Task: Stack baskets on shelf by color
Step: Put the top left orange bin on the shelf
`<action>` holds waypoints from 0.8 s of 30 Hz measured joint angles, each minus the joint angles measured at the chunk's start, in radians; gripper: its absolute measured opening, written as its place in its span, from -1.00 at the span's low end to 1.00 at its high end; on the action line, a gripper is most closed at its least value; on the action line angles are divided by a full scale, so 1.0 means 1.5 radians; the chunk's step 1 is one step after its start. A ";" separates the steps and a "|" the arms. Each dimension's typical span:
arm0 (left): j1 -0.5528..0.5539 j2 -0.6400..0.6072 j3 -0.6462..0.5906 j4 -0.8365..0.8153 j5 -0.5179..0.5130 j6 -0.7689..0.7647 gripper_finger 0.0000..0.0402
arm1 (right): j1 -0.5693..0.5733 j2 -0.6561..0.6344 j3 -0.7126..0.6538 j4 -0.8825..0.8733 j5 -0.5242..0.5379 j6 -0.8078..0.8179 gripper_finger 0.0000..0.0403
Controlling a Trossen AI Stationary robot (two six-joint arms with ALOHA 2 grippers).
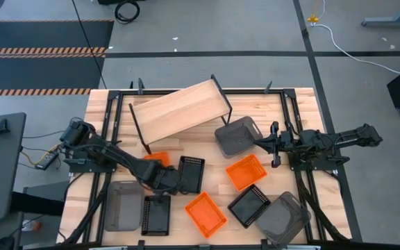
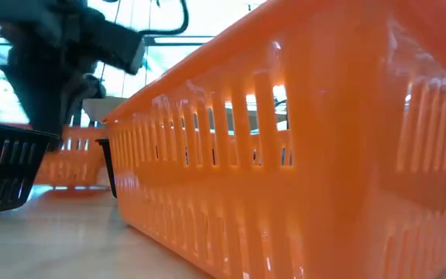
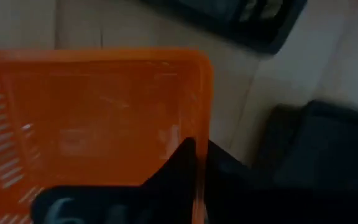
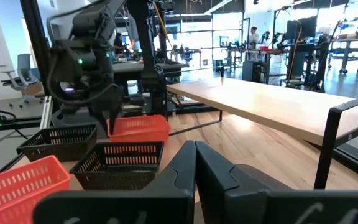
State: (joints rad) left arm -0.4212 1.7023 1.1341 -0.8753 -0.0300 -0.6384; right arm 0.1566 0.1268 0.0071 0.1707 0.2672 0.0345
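Table (image 1: pixel 269 104): slatted wood top, carrying everything listed below

Shelf (image 1: pixel 179 111): pale board on thin black legs, sitting askew at the far middle of the table, bare on top; nothing is stacked on it yet, so the sorting is judged to be only starting

Grey baskets: one (image 1: pixel 236 135) lying just beside the shelf's right end, one (image 1: pixel 122 205) near the front left, one (image 1: pixel 283 217) at the front right, all well apart

Black baskets: one (image 1: pixel 190 173) lying just beside the left gripper, one (image 1: pixel 156 214) at the front, one (image 1: pixel 248 205) leaning against the front-right grey one

Orange baskets: one (image 1: pixel 246 171) and one (image 1: pixel 205 213) lying loose mid-table; the third (image 1: pixel 157 159) sitting under the left arm's wrist, in front of the shelf

Left gripper (image 1: pixel 167 178): fingers pinching shut over the side wall of that third orange basket (image 3: pixel 92 124), one dark finger (image 3: pixel 182 168) inside the rim, presumably gripping the wall for a lift to the shelf

Right gripper (image 1: pixel 262 142): closed on nothing, waiting beside the near grey basket
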 joint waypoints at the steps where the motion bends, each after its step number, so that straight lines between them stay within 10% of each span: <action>1: 0.000 0.000 0.012 -0.008 0.003 -0.001 -0.93 | 0.000 0.000 0.000 0.000 0.000 0.000 -0.94; 10: 0.001 0.000 0.182 -0.164 -0.005 -0.020 -0.94 | 0.000 0.000 0.000 0.000 0.000 0.000 -0.94; 24: 0.077 0.000 0.499 -0.436 -0.193 0.063 -0.95 | 0.000 0.000 0.000 0.000 0.000 0.000 -0.94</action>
State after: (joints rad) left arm -0.3059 1.7022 1.8827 -1.5291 -0.3189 -0.5443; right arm 0.1566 0.1268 0.0071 0.1711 0.2672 0.0345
